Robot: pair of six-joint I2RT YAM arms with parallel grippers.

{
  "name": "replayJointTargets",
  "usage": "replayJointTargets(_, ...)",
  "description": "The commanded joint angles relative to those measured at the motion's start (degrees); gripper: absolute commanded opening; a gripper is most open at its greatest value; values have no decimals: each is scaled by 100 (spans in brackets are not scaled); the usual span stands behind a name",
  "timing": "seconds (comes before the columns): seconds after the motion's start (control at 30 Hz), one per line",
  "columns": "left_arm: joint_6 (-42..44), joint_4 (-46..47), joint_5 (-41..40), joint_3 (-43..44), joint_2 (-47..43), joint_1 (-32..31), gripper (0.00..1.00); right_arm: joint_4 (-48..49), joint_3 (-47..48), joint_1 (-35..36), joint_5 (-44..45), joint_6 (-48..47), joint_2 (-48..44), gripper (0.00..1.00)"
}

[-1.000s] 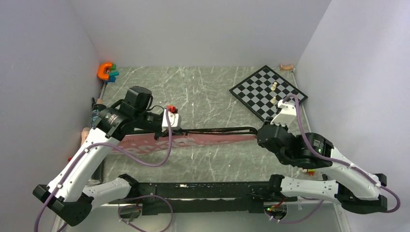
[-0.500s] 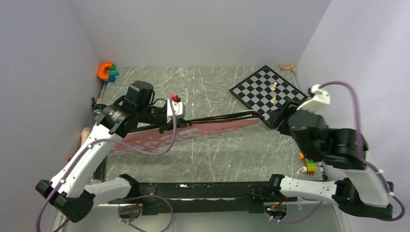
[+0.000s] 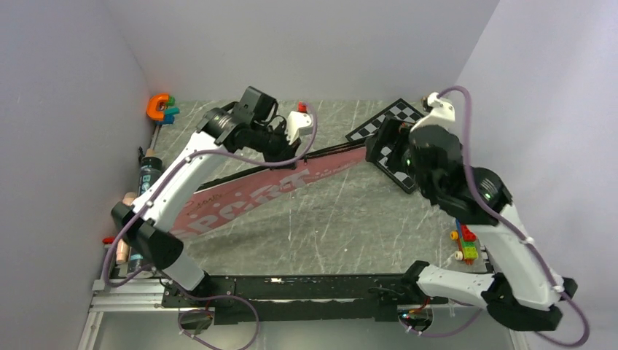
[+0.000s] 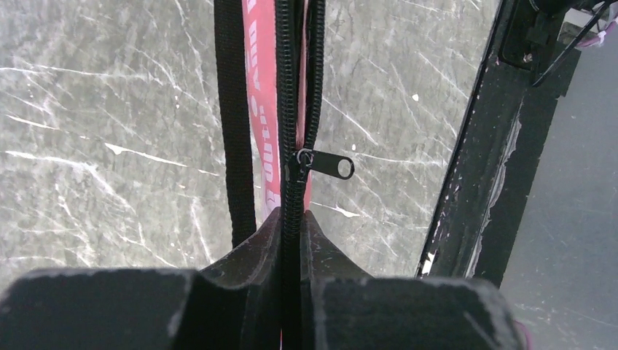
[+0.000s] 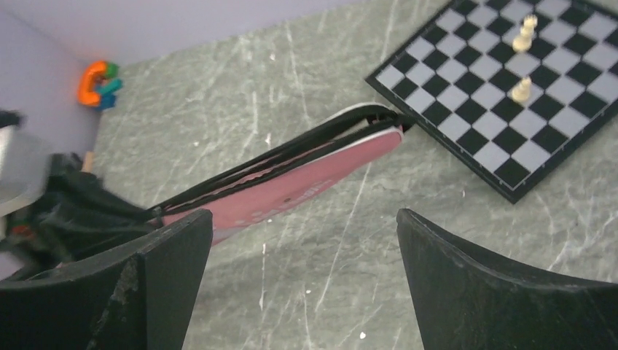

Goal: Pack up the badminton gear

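Left wrist view: my left gripper [image 4: 291, 219] pinches the zippered edge of the long pink fabric racket bag [image 4: 264, 109]; my right gripper [image 5: 302, 222] gapes wide, bag ahead.

Left arm [image 3: 171, 182] and right arm [image 3: 521, 251] are wearing white shells, black joints, purple cables [image 3: 456, 88]; right gripper [image 5: 302, 215] is showing black.

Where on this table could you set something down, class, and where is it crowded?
Widest bare patch: the grey marble tabletop between the pink SPORT racket bag and the black front rail. A smaller one lies behind the bag, right of the orange C-shaped toy. Crowded: the black-and-white chessboard corner beside the bag's tip.
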Motion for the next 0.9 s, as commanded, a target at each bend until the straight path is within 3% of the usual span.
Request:
replayJointTargets(0.0, -306, -659, 422, 695, 373, -20, 14, 986, -718, -1894, -3288, -245, 276, 100)
replayJointTargets(0.03, -312, -571, 540, 621, 362, -18, 15, 1219, -1112, -2216, -4118, -165, 281, 100)
replayJointTargets(0.1, -373, -271, 711, 366, 237, 6, 16, 2010, -1764, -2548, -4843, 52, -18, 100)
replayJointTargets(0.33, -211, 380, 1084, -301, 23, 130, 17, 3194, -2872, -2627, -5716, 453, -262, 100)
replayJointTargets(0.57, 18, 507, 1059, -546, -119, 138, 15, 4862, -3890, -2598, -6954, 1187, -181, 84)
replayJointTargets(0.7, -115, 675, 989, -673, -190, 150, 14, 5732, -4444, -2467, -7063, 1541, -213, 76)
replayJointTargets(0.87, -245, 727, 1037, -698, -216, 162, 13, 6622, -4880, -1856, -6378, 1685, -242, 69)
